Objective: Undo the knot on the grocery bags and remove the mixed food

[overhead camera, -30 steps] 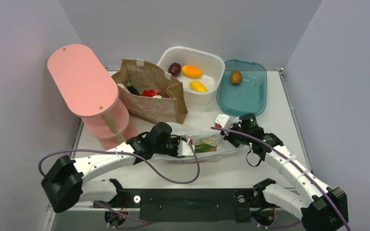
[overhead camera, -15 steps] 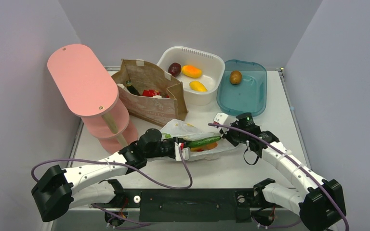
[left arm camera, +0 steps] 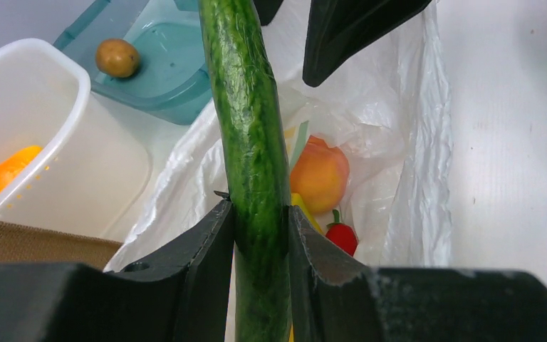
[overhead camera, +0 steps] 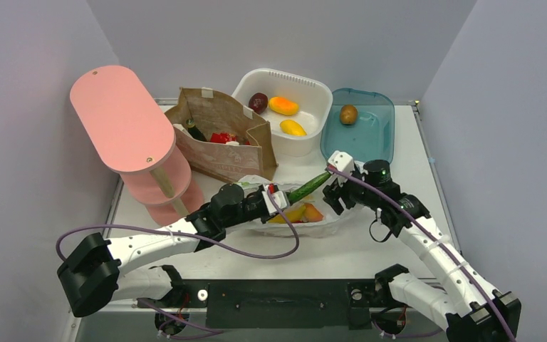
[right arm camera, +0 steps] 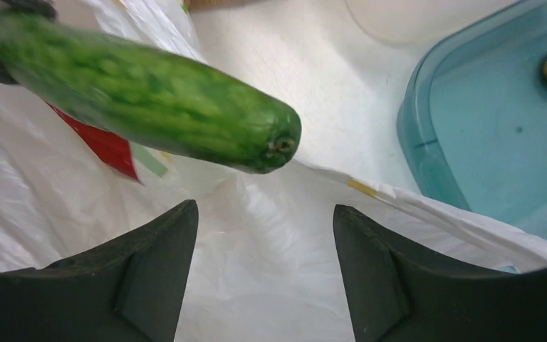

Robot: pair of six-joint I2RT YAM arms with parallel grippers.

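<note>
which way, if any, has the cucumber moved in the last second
Yes: the cucumber has risen out of the grocery bag, its tip now nearer the teal tray, held in the left gripper.

Soft, even overhead light, with faint shadow beneath the pink shelf (overhead camera: 121, 117). In the right wrist view the cucumber (right arm camera: 149, 107) blurs toward its left end; the white bag (right arm camera: 256, 249) is nearly washed out.

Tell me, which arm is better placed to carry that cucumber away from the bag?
Probably the left. The left gripper is clamped on the cucumber, held above the white bag. The right gripper stands open and empty, with the cucumber's tip just beyond its fingers.
</note>
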